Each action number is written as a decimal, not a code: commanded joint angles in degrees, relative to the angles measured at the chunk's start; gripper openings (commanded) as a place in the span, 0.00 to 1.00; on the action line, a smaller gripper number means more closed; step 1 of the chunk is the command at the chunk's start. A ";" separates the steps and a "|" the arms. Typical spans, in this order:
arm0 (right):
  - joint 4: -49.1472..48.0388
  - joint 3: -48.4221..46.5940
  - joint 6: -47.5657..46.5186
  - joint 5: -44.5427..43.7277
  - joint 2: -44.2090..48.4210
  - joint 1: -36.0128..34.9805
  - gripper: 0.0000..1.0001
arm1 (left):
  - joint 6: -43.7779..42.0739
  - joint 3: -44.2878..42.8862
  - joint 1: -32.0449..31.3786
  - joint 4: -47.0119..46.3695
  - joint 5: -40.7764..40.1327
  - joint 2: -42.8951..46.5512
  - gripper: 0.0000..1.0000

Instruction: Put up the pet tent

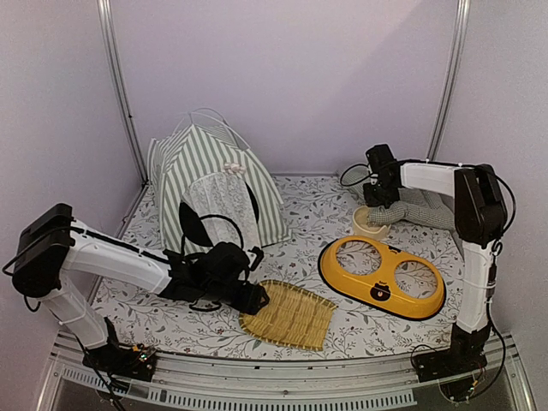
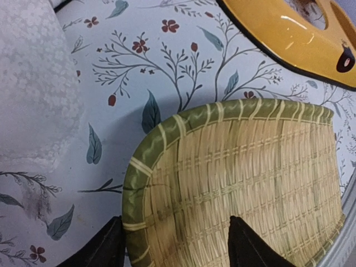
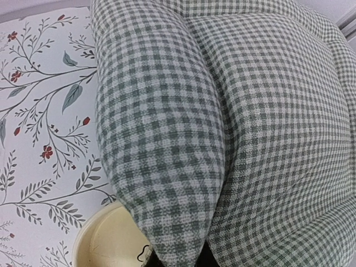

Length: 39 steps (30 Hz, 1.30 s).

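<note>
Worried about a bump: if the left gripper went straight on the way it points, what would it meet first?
Probably the woven tray: its green rim lies between the fingers of the left gripper.

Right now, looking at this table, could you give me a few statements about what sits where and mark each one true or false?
1. The pet tent stands upright at the back left. True.
2. The woven tray lies inside the tent. False: it lies on the floral mat in front of the tent, with its rim between the open fingers of the left gripper.
3. Both holes of the yellow feeder hold bowls. False: both are empty, and a cream bowl sits behind it.
4. The right gripper is at the checked cushion. True.
</note>
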<state>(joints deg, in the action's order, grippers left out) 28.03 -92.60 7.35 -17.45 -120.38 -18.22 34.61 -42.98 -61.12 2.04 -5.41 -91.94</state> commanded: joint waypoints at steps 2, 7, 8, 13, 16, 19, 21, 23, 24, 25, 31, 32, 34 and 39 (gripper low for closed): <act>0.75 -1.45 -0.25 2.58 4.93 -0.19 0.00 | 1.02 -2.13 -2.27 -1.33 0.12 -1.21 0.62; 1.44 -2.63 0.02 3.19 8.24 -0.28 0.00 | 1.18 -3.00 -3.52 -1.78 0.40 -1.49 0.61; 1.54 -2.78 0.16 3.30 9.02 -0.24 0.00 | 1.14 -3.25 -3.73 -1.78 0.40 -1.42 0.61; 2.51 -3.66 0.58 3.89 13.50 -0.24 0.00 | 0.66 -3.90 -4.08 -1.59 -0.43 0.37 0.64; 2.93 -3.82 0.86 3.58 16.27 -0.46 0.00 | 0.17 -4.41 -3.99 -0.62 -1.75 2.03 0.69; 3.31 -4.14 0.91 2.50 19.41 -1.10 0.00 | -0.75 -5.41 -3.80 1.16 -3.70 4.05 0.74; 3.44 -4.30 0.91 1.47 21.58 -1.68 0.00 | -1.41 -6.46 -3.69 2.37 -4.60 5.39 0.77; 4.07 -4.83 0.91 0.41 23.76 -2.50 0.00 | -2.02 -7.76 -3.21 3.12 -5.02 6.58 0.78; 4.59 -5.22 0.91 -0.15 24.79 -2.93 0.00 | -2.41 -8.38 -2.86 3.29 -4.85 7.12 0.79; 5.32 -5.74 0.84 -1.16 25.82 -3.52 0.00 | -2.70 -9.19 -2.44 3.29 -4.51 7.69 0.79; 12.50 -7.69 1.42 -9.08 32.23 -10.00 0.00 | -3.61 -12.91 0.94 1.96 -0.34 9.93 0.80; 14.44 -7.75 1.76 -10.86 33.25 -11.78 0.00 | -3.48 -13.15 1.56 0.98 1.29 10.28 0.80; 18.02 -7.70 3.24 -14.26 34.95 -14.47 0.00 | -3.22 -13.25 3.16 -0.54 3.81 10.67 0.80; 26.86 -8.02 8.34 -22.21 38.44 -21.17 0.00 | -3.20 -13.56 6.07 -3.64 8.64 10.51 0.81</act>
<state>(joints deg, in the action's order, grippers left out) 46.87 -98.87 11.16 -29.91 -85.27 -35.64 32.14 -55.35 -57.17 1.65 -1.98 -81.95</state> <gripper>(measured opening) 0.060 0.804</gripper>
